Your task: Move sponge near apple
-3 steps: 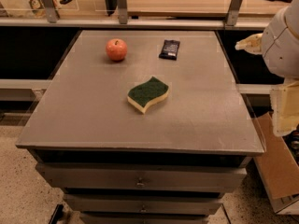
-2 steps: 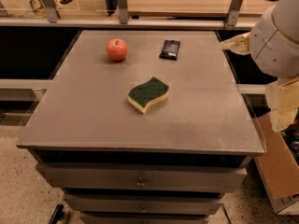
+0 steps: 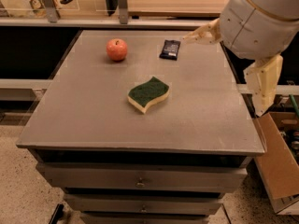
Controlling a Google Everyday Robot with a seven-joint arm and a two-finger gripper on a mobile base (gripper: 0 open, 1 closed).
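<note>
The sponge (image 3: pixel 148 94), wavy with a dark green top and pale yellow foam body, lies flat near the middle of the grey table (image 3: pixel 84 120). The apple (image 3: pixel 117 49), small, round and red-orange, stands at the far left of the table, well apart from the sponge. My gripper (image 3: pixel 191 36) reaches in from the upper right, hanging over the table's far right part, just right of a small black packet (image 3: pixel 170 49). It holds nothing that I can see. It is far from the sponge, up and to its right.
The large white arm housing (image 3: pixel 261 17) fills the upper right corner. A cardboard box (image 3: pixel 280 171) stands on the floor right of the table. Drawers (image 3: pixel 140 183) lie under the tabletop. A shelf rail (image 3: pixel 117 21) runs behind the table's far edge.
The arm has swung in from the right edge toward the left, bringing the gripper over the table's far right part. The sponge, apple and packet have not moved.
</note>
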